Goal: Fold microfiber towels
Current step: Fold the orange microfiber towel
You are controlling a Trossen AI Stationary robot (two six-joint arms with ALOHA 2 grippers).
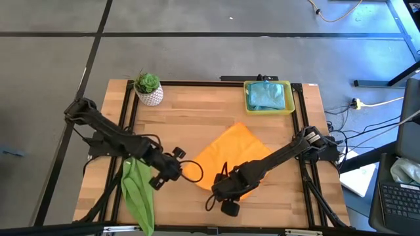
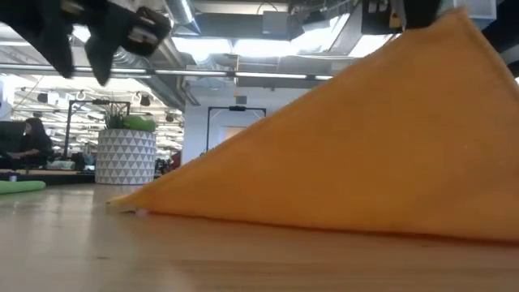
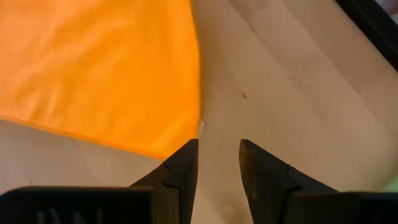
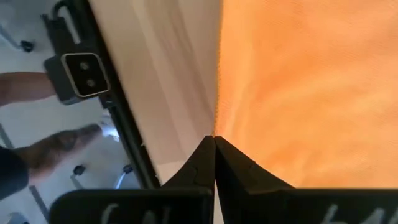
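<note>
The orange towel (image 1: 236,154) lies mid-table, and its near corner is pulled up into a peak (image 2: 454,24). My right gripper (image 4: 214,144) is shut on that corner, above the table's near middle (image 1: 226,190). My left gripper (image 3: 217,155) hovers open over bare wood just beside the towel's left corner (image 3: 189,134), touching nothing; in the low view it hangs high at the left (image 2: 81,65). A lime green towel (image 1: 138,190) lies at the near left and droops over the table's front edge. Teal towels (image 1: 268,95) lie in the yellow tray (image 1: 248,105). My right gripper pinches the orange towel at its raised corner (image 4: 219,127) between its two shut fingers, coming from above and pointing steeply down. The cloth hangs below the fingers as a smooth sloping sheet, and its lower edge (image 2: 284,221) rests on the table. One layer or several, I cannot tell.
A potted plant (image 1: 148,88) in a white patterned pot stands at the far left. A black frame (image 1: 125,131) runs along the table's sides. Bare wood (image 1: 197,118) lies between the plant and the orange towel. A person's legs (image 4: 50,149) show beyond the table's edge.
</note>
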